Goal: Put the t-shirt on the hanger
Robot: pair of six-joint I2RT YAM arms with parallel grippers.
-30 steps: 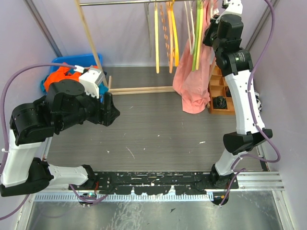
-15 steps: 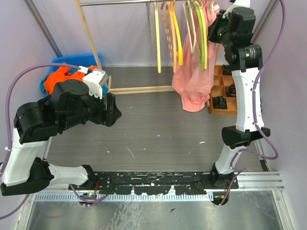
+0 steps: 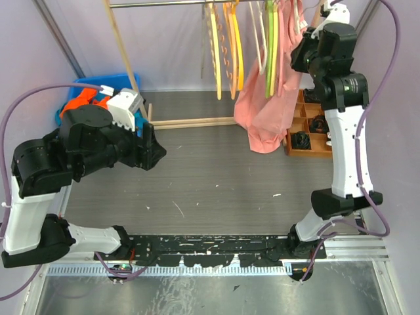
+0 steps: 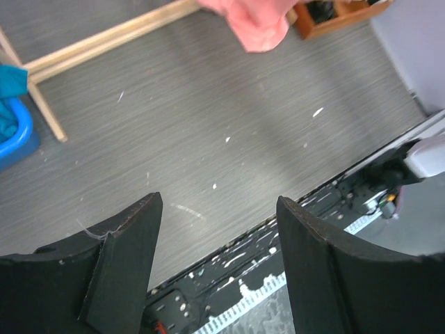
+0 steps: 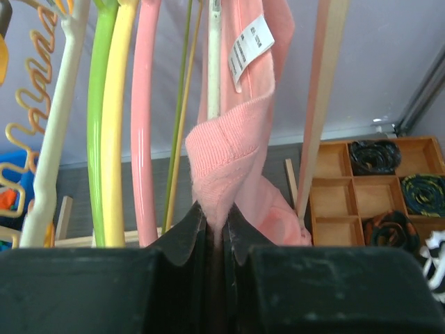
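Left hand (image 4: 219, 209) hovers over the desk (image 3: 216, 177), its fingers spread wide with nothing between them. Behind it and to its left sits a blue bin (image 3: 92, 85) holding an orange garment (image 3: 82, 102). The foot bar of a wooden rack (image 3: 190, 123) lies ahead of it.

Further right, yellow (image 3: 237, 46) and green (image 5: 97, 125) hangers dangle from the rail. The right hand (image 5: 215, 233) is raised among them, pinched tight on a ribbed fold of the t-shirt (image 5: 229, 160). The shirt droops below this hand towards the desk. A slim pale limb, which I take for the hanger (image 5: 214, 62), rises just above the hand beside the neck label.

The step looks like seating the collar over that hanger. How far the shirt is on I cannot tell. Next, the cloth likely needs easing across the shoulder without jolting the neighbouring hangers.

Right of the hand and below it lies a wooden tray (image 3: 303, 152) of dark rolled items. The desk is grey, wood-grained and scuffed white, and the walls are pale lilac.
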